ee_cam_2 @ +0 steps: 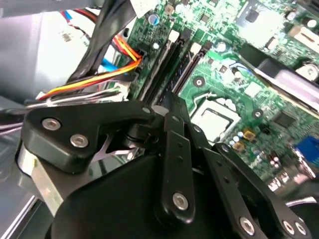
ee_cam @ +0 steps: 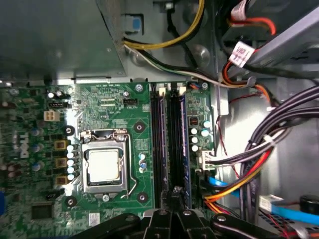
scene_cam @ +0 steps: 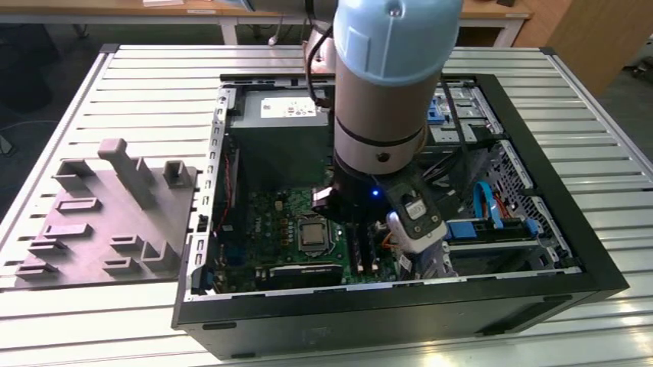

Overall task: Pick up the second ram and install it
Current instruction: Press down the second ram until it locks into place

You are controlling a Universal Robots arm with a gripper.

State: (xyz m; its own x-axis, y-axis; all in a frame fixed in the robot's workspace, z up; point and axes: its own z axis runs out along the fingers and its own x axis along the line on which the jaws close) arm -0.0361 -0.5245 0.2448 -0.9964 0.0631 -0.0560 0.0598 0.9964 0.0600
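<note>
Now, gripper (ee_cam: 175, 201): low over the black slots (ee_cam: 169, 144), inside the computer case (scene_cam: 571, 229).
Second ram (ee_cam: 183, 144): standing in a slot.
Fingers: shut, holding nothing.

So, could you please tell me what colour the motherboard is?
Green, clearest in the first wrist view: motherboard.

Arm (scene_cam: 383, 99) reaches down into open PC case (scene_cam: 571, 252), gripper (scene_cam: 352, 218) low over the motherboard (scene_cam: 275, 222) just beside the CPU socket (scene_cam: 311, 235). Grey fixture block (scene_cam: 107, 222) sits outside the case.
</note>
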